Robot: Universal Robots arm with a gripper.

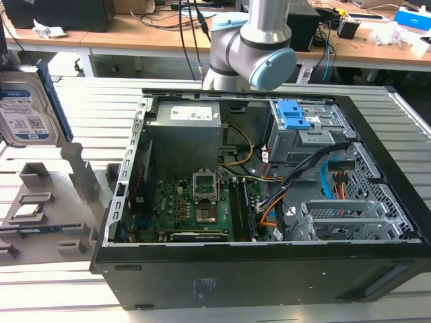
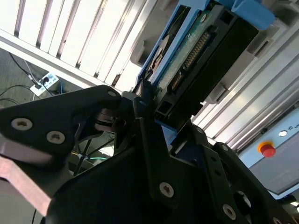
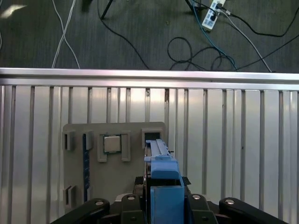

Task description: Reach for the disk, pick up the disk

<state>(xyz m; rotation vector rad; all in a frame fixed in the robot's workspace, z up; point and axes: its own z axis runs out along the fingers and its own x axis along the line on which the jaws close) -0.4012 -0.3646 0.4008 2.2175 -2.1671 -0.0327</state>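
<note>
Fingers (image 2: 147,140) clamped on the disk (image 2: 201,51), over the grey holder plate (image 3: 112,179)

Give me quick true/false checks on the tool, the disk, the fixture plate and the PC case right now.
1. The tool is clamped on the disk. True.
2. The disk lies flat inside the computer case. False: it stands on edge outside the case, above the grey fixture plate at the exterior view's left.
3. A square chip sits in a pocket of the fixture plate. True.
4. The computer case is closed by a side panel. False: its side is open and the motherboard shows.
</note>
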